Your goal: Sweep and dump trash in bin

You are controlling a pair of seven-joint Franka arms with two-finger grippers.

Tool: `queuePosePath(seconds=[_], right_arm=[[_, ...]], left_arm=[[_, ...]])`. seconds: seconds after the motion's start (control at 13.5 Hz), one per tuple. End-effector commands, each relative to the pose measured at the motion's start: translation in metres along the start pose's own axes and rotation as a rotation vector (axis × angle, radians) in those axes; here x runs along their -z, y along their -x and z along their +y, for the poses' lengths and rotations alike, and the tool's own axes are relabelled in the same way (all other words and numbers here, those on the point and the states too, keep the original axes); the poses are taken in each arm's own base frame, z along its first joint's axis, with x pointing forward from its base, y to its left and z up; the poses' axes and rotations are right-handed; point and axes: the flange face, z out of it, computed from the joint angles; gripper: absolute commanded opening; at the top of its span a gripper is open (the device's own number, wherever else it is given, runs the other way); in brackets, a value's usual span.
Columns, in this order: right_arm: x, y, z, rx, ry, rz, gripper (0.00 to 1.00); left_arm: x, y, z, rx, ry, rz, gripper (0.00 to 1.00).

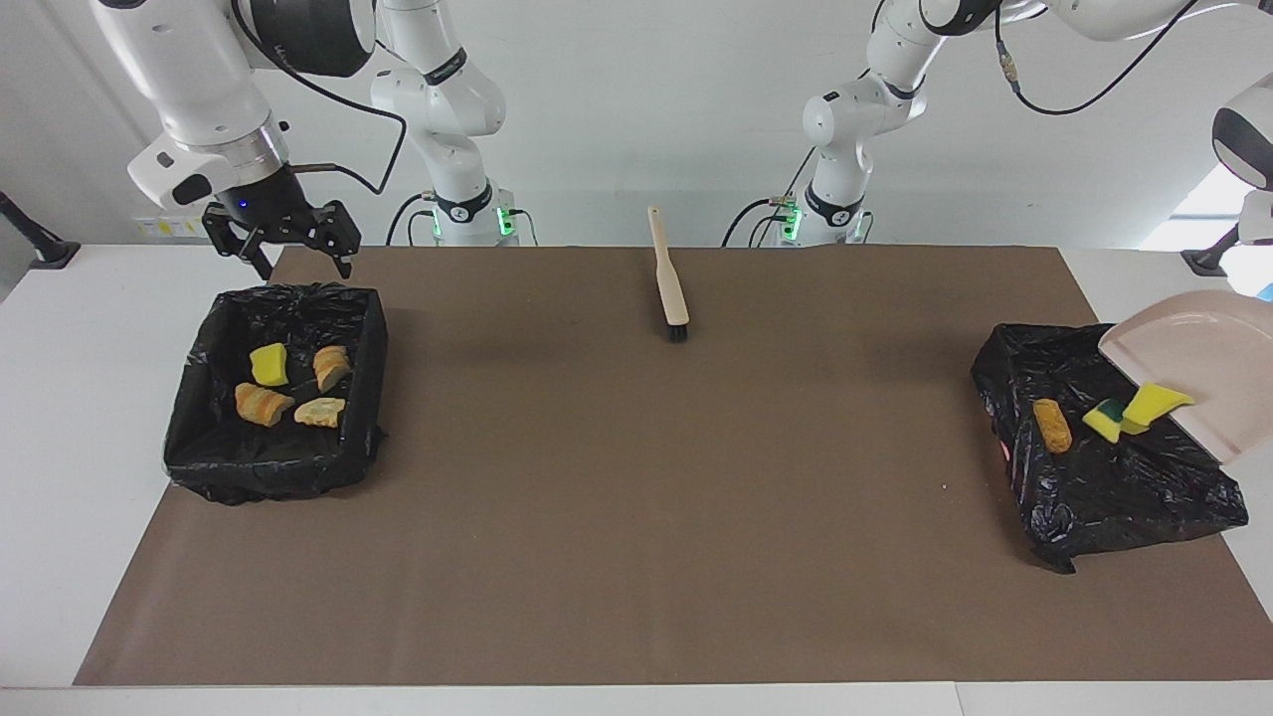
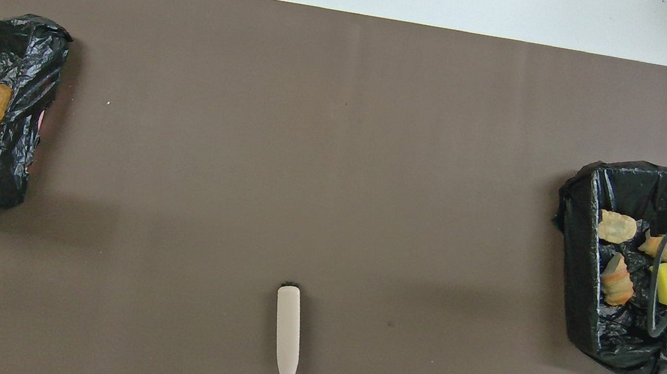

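Writing: no brand or label can be read on any thing.
Left bin (image 1: pixel 1094 477): black bag at the left arm's end of the table (image 1: pixel 60 418); on it lie a brown lump (image 1: pixel 1052 426) and a yellow sponge (image 1: pixel 1106 419).
Falling sponge (image 1: pixel 1152 404): yellow, at the lip of the dustpan.
Dustpan (image 1: pixel 1198 373): beige, tilted steeply over the left bin, at the edge of the facing view.
Left gripper: out of view; jaws partly open. What they pinch is not shown.
Right gripper (image 1: pixel 283 239): up in the air over the table, just by the right bin's rim; jaws spread, holding nothing.
Right bin (image 1: pixel 199 447): black-lined box with a yellow chunk (image 1: pixel 268 364) and three bread lumps (image 1: pixel 262 404).
Brush (image 1: pixel 668 278): flat on the brown mat (image 1: pixel 636 517), between the two arm bases, well apart from both bins.
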Motion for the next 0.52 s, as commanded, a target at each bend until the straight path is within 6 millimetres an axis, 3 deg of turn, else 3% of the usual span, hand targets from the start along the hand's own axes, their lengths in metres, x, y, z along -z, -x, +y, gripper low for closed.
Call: queuePosePath(seconds=[0.0,0.15,0.44], right_arm=[[0.005,0.02,0.008,-0.047,-0.035,-0.018,1.0],[0.001,0.026,0.008,-0.063,-0.053,-0.021,1.0],[0.006,0.019,0.009,-0.057,-0.052,-0.01,1.0]], left_arm=[[0.024,-0.006,-0.01,-0.032,-0.034,-0.078,0.0],[0.027,-0.001,-0.009,-0.035,-0.033,-0.1,0.0],[0.058,0.013,0.008,0.069,0.007,-0.012,0.0]])
